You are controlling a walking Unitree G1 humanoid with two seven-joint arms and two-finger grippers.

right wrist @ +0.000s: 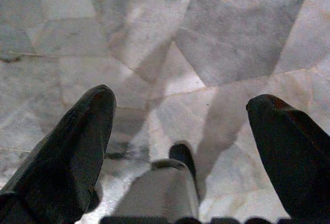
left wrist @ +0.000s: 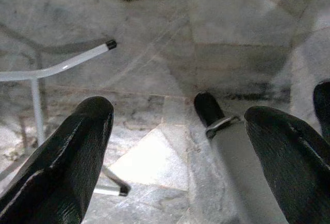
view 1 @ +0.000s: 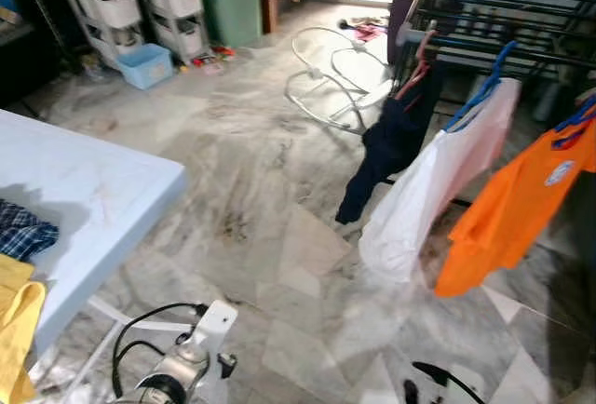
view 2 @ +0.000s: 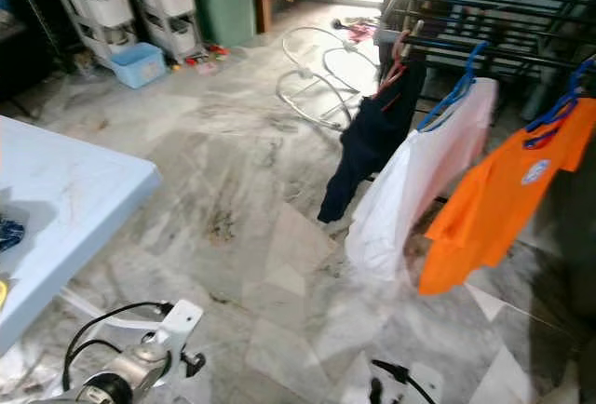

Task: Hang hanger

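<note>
both end effectors (left wrist: 178, 146) (right wrist: 180, 146) spread — empty

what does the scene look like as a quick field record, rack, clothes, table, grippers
rack: dark drying rack on the robot's right
hanging clothes: navy garment on a pink hanger; white shirt and orange shirt on blue hangers
table: light blue table on the left, with a plaid cloth and a yellow cloth on it
floor: marble tile floor, white wire frame lying on it
left gripper: open, holding nothing, above the floor
right gripper: open, holding nothing, above the floor
</note>
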